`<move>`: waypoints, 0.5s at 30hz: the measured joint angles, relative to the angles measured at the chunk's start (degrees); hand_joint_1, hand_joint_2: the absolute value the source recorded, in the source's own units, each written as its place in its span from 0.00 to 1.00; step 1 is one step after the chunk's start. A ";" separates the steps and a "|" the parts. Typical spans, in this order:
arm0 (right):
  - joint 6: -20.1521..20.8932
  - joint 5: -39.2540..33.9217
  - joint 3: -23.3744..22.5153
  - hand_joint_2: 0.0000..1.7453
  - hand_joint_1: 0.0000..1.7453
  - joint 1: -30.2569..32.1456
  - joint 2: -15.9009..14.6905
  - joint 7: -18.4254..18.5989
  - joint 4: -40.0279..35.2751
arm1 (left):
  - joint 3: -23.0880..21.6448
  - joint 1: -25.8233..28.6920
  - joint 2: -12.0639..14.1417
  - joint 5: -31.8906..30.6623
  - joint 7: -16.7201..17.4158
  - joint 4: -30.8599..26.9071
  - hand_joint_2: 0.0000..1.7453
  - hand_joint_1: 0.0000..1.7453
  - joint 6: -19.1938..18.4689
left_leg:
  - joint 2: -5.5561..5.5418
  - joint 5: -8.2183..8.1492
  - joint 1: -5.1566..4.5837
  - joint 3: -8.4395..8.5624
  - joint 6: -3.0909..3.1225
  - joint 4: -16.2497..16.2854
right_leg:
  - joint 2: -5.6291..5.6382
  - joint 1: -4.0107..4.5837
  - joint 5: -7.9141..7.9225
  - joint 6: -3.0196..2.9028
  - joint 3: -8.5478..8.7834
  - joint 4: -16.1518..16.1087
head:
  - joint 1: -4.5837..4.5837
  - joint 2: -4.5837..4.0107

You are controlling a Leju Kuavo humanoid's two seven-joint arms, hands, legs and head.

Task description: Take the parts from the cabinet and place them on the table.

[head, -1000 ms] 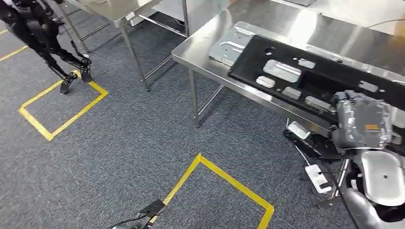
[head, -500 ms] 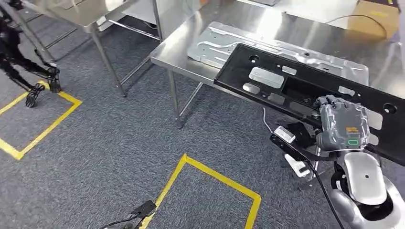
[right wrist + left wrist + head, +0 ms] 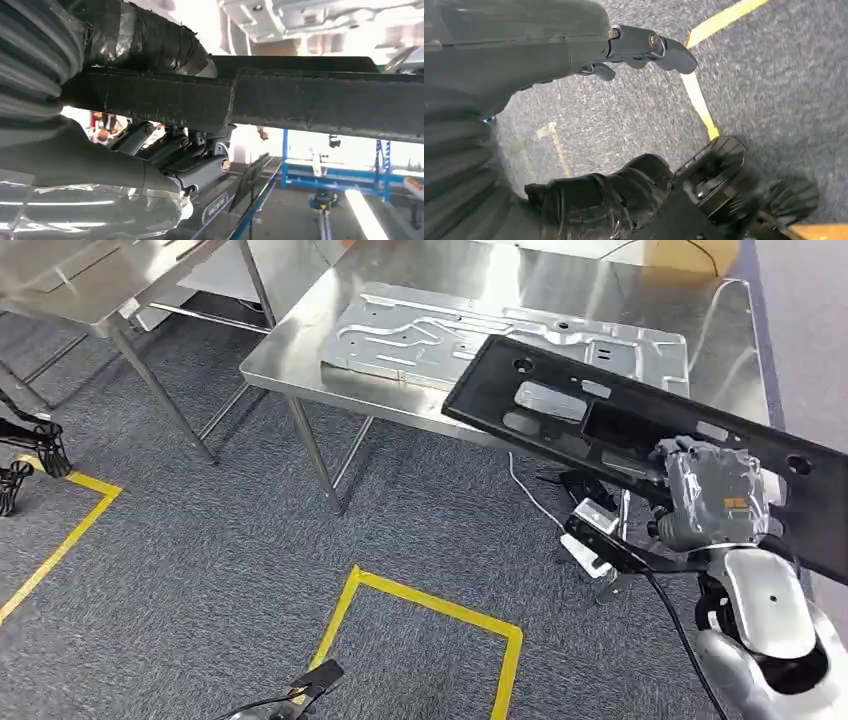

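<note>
My right hand (image 3: 715, 495) grips a long black panel (image 3: 600, 425) with cut-outs by its near edge. The panel hangs tilted, and its far end reaches over the front edge of a steel table (image 3: 290, 365). A silver stamped metal panel (image 3: 450, 335) lies flat on that table, partly under the black panel's far end. In the right wrist view the black panel's edge (image 3: 300, 105) runs across my right hand (image 3: 100, 150), thumb on one face and fingers on the other. My left hand (image 3: 644, 47) hangs over the grey carpet, holding nothing, fingers apart.
A second steel table (image 3: 90, 280) stands at the far left. Yellow tape (image 3: 430, 605) marks squares on the carpet. Cables and power strips (image 3: 595, 540) lie on the floor under the table's near right. A cardboard box (image 3: 690, 255) sits at the table's back right.
The whole picture has shifted, so the camera has turned: the table and silver panel now show more fully and nearer the middle. My right hand still holds the black panel.
</note>
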 joint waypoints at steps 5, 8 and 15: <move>0.65 0.00 0.92 1.00 1.00 -3.09 1.13 -0.35 0.44 | 0.00 -0.58 -0.37 -0.09 0.06 -0.04 1.00 0.00 -0.13 | -0.94 8.79 -0.10 7.23 1.71 -16.10 | 0.99 0.20 0.18 0.11 0.27 0.02 | 0.11 0.00; 0.79 0.00 1.24 1.00 1.00 -4.52 1.44 -0.50 0.65 | 0.00 -0.72 -0.90 -0.48 0.04 -0.13 1.00 0.00 -0.13 | -0.92 8.95 -0.22 7.53 1.23 -17.65 | 1.19 0.79 -0.08 0.48 -0.34 0.33 | 0.16 0.00; 0.81 -0.48 4.90 1.00 1.00 -8.71 2.93 -1.55 1.77 | 0.00 -1.21 -1.68 -1.29 0.26 -0.15 1.00 0.00 -0.15 | -0.96 9.23 -0.29 7.52 1.46 -17.53 | 1.21 0.65 1.01 0.40 0.16 -0.86 | 0.26 0.00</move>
